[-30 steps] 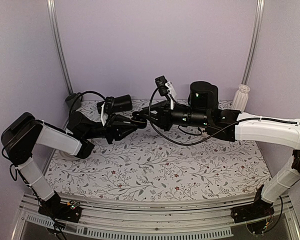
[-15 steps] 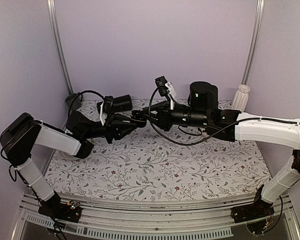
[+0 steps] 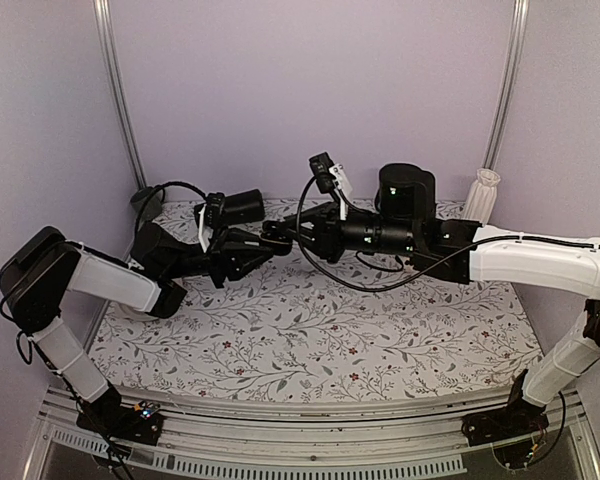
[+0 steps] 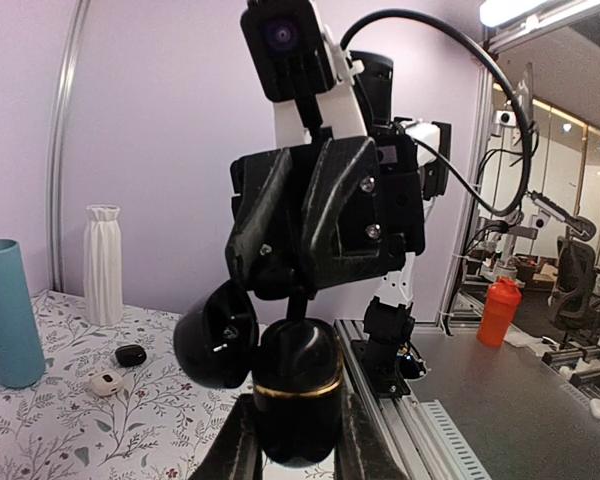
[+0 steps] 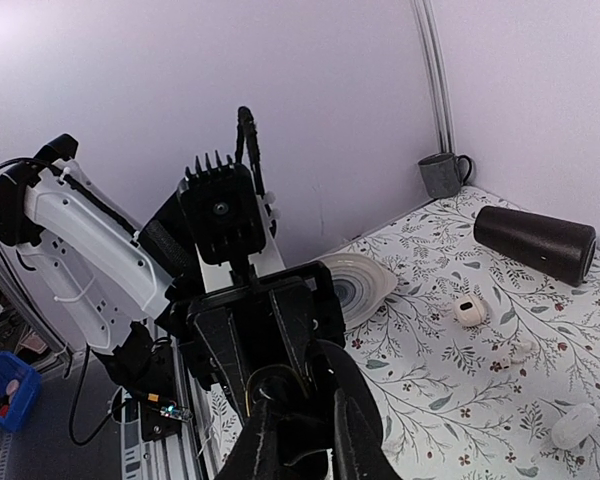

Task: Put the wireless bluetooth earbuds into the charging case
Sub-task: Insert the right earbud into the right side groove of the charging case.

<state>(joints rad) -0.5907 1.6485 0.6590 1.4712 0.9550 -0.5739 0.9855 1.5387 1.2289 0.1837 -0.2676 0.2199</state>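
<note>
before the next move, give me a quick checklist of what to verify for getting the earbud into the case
1. Charging case gripped by left end effector: ok, clamped between its fingers.
2. Lid open: ok, swung aside.
3. Right end effector lined up with the case: ok, directly above its opening in the left wrist view.
4. Earbud in right end effector: cannot tell, its closed fingers hide it.
5. Case lifted off the table: ok, held in mid-air.

Robot lab: aluminium frame (image 3: pixel 121 100), office chairs (image 4: pixel 580 285) beyond.
</note>
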